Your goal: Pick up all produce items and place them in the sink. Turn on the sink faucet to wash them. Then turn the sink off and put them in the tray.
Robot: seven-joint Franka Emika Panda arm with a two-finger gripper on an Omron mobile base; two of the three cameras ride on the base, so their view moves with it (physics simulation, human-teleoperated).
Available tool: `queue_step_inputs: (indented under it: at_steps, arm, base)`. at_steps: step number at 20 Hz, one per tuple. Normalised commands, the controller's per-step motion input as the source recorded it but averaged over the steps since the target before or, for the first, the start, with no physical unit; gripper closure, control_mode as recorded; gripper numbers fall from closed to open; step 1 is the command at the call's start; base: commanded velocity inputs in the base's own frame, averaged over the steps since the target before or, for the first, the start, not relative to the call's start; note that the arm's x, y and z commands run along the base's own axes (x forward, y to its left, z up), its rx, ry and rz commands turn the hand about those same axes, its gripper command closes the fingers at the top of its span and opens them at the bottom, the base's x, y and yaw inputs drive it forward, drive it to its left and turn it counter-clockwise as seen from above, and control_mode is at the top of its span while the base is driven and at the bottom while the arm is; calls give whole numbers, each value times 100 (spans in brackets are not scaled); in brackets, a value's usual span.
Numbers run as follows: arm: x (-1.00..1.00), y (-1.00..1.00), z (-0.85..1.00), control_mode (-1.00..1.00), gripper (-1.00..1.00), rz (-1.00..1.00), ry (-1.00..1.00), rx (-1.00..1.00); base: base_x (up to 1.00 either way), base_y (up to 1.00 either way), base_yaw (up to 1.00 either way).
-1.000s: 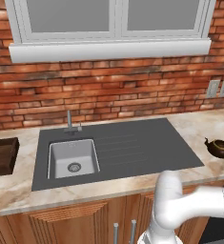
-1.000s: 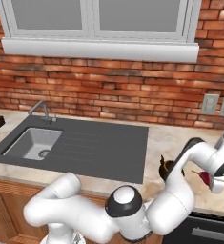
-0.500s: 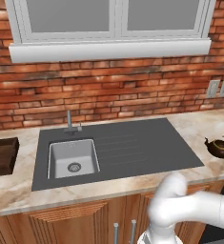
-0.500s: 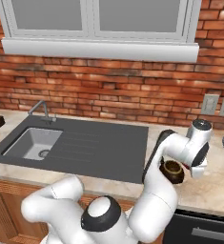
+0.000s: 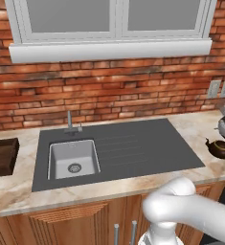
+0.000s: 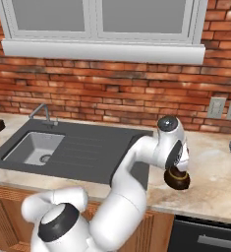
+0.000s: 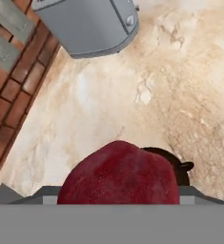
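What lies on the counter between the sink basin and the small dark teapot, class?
In the left base view, the dark ribbed drainboard fills most of the stretch between the basin and the teapot, then a bare strip of marble counter.

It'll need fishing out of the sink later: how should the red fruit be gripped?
Take the red fruit across its widest middle, coming from straight above: it looks rounded and smooth, with only a thin stem or root tip sticking out at one end.
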Motion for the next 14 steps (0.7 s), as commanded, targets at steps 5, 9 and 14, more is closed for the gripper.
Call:
queue_step_inputs:
  at_steps: [5, 9, 14]
  arm:
    - [-11, 59, 79, -100, 100, 14, -3, -20]
    - [-24, 67, 62, -100, 100, 20, 1, -17]
    - [-35, 74, 43, -100, 100, 21, 9, -15]
  base:
    - [0, 0, 0]
    - [0, 0, 0]
    - [0, 0, 0]
